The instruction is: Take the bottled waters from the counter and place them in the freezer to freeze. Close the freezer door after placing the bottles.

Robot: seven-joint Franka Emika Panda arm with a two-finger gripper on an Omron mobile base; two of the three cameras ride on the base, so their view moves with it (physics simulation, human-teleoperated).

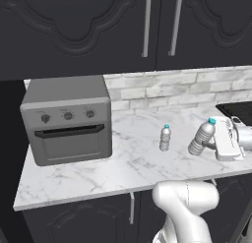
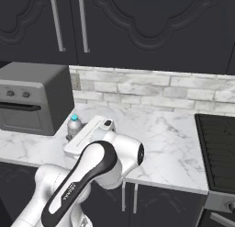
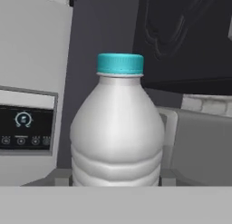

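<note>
**Desk:** Left base view first. What can't you make out?

**Me:** The pincer sits at the right edge, and a dark finger shows beside the white hand body, but I can't see the tips. The hand itself is cut off by the frame. A tilted bottle leans with its teal cap up and toward the hand, its lower part against the pincer, so I read it as pinched there. I can't tell whether its base touches the worktop. The second bottle stands upright on the marble, between the toaster oven and the tilted one, apart from both.

**Desk:** Right base view?

**Me:** My own arm blocks most of it. Just right of the toaster oven I see only a teal cap and the shoulders of a bottle poking up behind the white hand. I can't tell which bottle it is. The pincer fingers are hidden.

**Desk:** Hand view?

**Me:** The held bottle stands dead centre, very close, its base cut off at the bottom. The tips are hidden, but the pincer is drawn in tight on that bottle. Behind it to the left is a pale grey door with a dark dispenser panel, partly cut by the frame edge.
</note>
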